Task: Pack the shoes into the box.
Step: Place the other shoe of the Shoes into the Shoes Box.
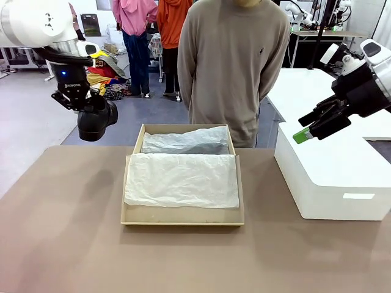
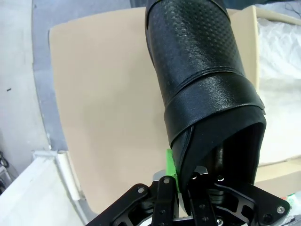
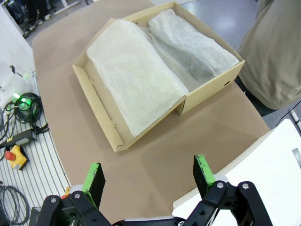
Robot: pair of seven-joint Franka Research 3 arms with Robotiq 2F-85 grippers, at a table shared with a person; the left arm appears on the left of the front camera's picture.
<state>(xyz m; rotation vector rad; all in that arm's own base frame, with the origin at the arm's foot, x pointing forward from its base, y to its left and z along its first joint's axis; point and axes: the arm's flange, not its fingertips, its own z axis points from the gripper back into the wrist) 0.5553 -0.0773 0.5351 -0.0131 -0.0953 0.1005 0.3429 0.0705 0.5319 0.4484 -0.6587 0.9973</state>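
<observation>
The left tool (image 2: 182,175) is clamped on the rim of one black shoe's (image 2: 202,94) opening, one finger inside the collar and the other outside. In the front view the shoe hangs in the air over the far left of the desk (image 1: 73,232), to the left of the box (image 1: 183,218) and well clear of it. The box sits open at the desk's middle, lined with white tissue paper (image 1: 181,180). A greyer, crumpled bundle fills its far half, and I cannot tell whether the other shoe lies under it.

The right tool (image 3: 148,176) stands wide open with nothing in it, above the white box (image 1: 330,177) at the right. A person (image 1: 232,67) waits at the far side.

The shoe looks stiff and fairly light, with a firm grained upper that should keep its shape. The collar is a sound place to take hold of it, though a pinch on that thin edge would let the toe swing, and smooth leather may slip. The tissue is flimsy and likely to bunch, so a slow, level lowering into the near half seems wise.
</observation>
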